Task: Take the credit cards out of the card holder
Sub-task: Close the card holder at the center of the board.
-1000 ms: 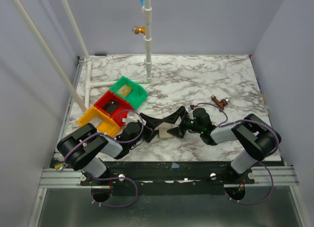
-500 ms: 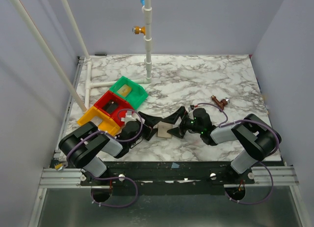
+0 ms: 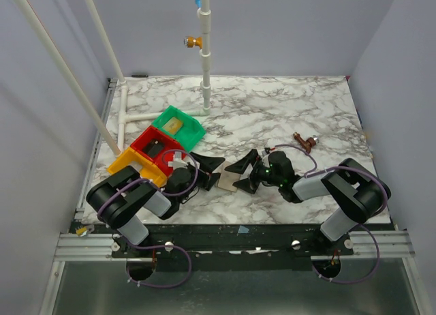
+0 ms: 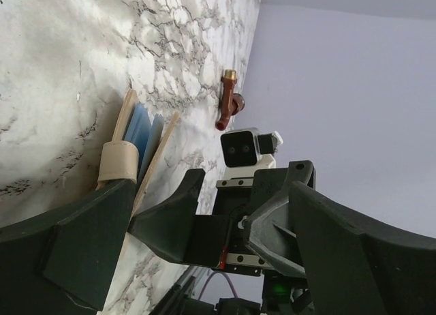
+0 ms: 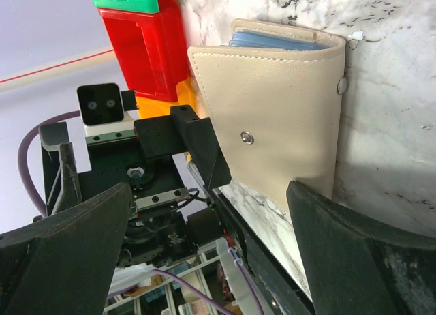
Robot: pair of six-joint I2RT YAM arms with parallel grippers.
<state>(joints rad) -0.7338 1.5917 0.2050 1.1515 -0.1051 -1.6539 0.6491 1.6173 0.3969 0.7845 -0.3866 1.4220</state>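
Note:
The tan card holder point(image 3: 227, 185) lies on the marble table between my two grippers. In the right wrist view the card holder point(image 5: 272, 124) is folded, its stud facing me and grey-blue lining showing at its top edge. My right gripper point(image 5: 211, 260) is open, with the holder's lower edge reaching between its fingers. From the left wrist the card holder point(image 4: 131, 143) is edge-on and slightly parted, just beyond my open left gripper point(image 4: 218, 260). In the top view the left gripper point(image 3: 211, 173) and right gripper point(image 3: 238, 176) face each other. The credit cards are hidden.
Green tray point(image 3: 193, 132), red tray point(image 3: 145, 138) and orange tray point(image 3: 121, 163) sit in a row at the left. A small tan-gold piece point(image 3: 174, 125) lies in the green one. A white pipe post point(image 3: 206, 83) stands behind. A brown fitting point(image 3: 304, 141) lies at the right.
My left gripper has risen a little and turned slightly, still beside the card holder. The right gripper has barely moved.

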